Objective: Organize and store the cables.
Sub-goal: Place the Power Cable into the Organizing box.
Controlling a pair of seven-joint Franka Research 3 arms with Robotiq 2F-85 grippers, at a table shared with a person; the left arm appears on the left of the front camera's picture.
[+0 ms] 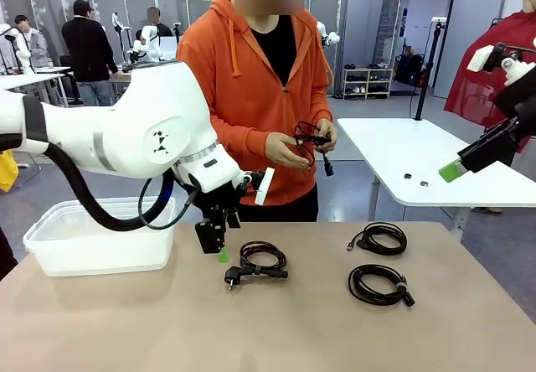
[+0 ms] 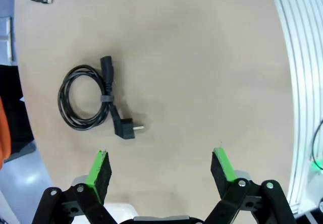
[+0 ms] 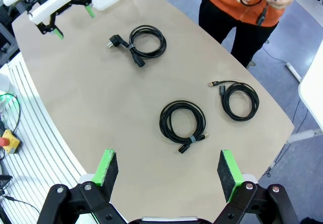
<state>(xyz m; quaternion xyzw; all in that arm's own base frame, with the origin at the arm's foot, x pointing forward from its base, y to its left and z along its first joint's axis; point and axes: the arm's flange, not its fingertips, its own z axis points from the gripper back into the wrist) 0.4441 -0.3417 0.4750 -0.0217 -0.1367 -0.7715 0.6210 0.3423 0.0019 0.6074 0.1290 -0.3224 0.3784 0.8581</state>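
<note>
Three of the cables lie on the counter, each a light, limp coil of thin black cord. The power cord (image 2: 105, 99), with an angled wall plug and a block connector, sits near the middle of the counter. A band holds its loop together on the plug side. Two thinner cords with small plugs lie toward the right edge, one by the far edge (image 3: 225, 103) and one nearer the robot (image 3: 166, 123), close together but apart. A fourth cable (image 1: 311, 137) is in the person's hands (image 1: 285, 150) past the far edge.

The left jaws stand wide open and empty, pointing down at bare counter just beside the power cord's plug. The right jaws are also wide open and empty, held high off the right edge.

A coil like this will probably sag and may unwind if it is lifted by a single strand. The banded stretch, where all the turns bunch together, looks like the safest place to pinch. The hard plugs are likely slippery and would let the loop swing. A translucent plastic tub (image 1: 50, 242) at the left edge looks like the store.
</note>
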